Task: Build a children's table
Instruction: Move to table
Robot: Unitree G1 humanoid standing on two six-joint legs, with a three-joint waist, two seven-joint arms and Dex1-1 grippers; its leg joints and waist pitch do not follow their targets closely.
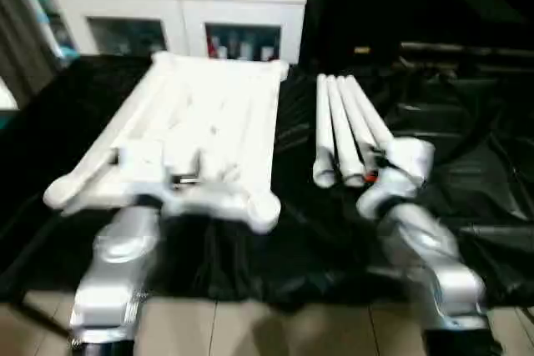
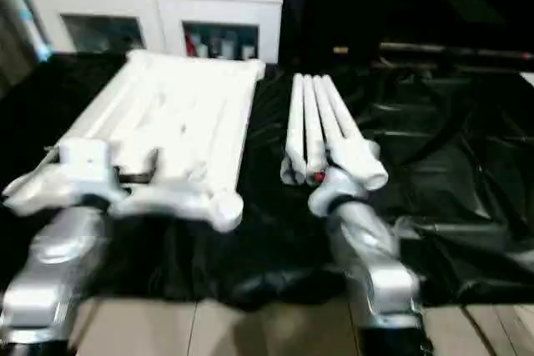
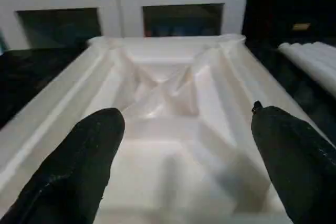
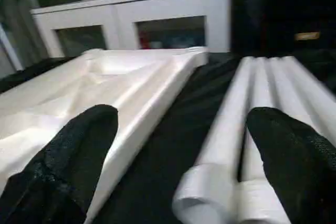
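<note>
Ahead of the wide-open, empty left end effector [image 3: 184,171] lies the upturned tabletop [image 1: 209,114], underside up for fitting; beside the open, empty right end effector [image 4: 178,166], 4 legs [image 1: 346,127] wait.

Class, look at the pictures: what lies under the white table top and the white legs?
A black cloth lies under both the table top and the bundle of legs. It drapes over the front edge, so whatever supports it is covered and cannot be seen.

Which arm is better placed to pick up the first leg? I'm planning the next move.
Probably the right. Its open right gripper hovers at the near ends of the legs; the open left gripper is over the tabletop, with black cloth between it and the legs.
</note>
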